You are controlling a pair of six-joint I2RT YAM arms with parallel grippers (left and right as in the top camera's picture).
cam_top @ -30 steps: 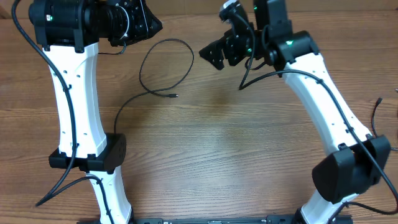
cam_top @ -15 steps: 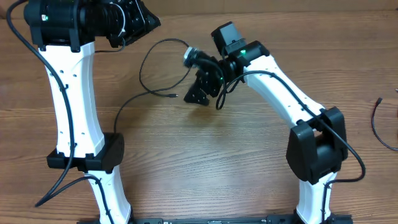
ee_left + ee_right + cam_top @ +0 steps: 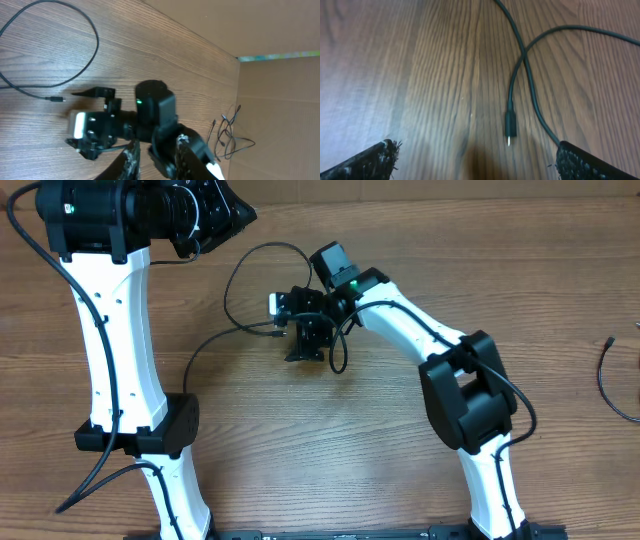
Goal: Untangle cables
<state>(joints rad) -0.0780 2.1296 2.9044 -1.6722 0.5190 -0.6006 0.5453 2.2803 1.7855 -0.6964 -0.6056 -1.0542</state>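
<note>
My right fingers [image 3: 305,348] hang spread wide just above the bench [image 3: 330,440], midway along it and nearer the far edge than the near one. The plug tip [image 3: 510,125] of the looped cable [image 3: 262,248] lies between them, a little toward one side. Its long axis runs across the line on which they would close, so a straight drop and pinch should catch it. A second strand crosses right behind the plug. My left fingers [image 3: 222,215] sit at the far left corner, slightly apart; I cannot tell whether they hold anything. I count one looped cable here, plus one small bunch of cords [image 3: 227,135] at the right edge, too fine to count.
</note>
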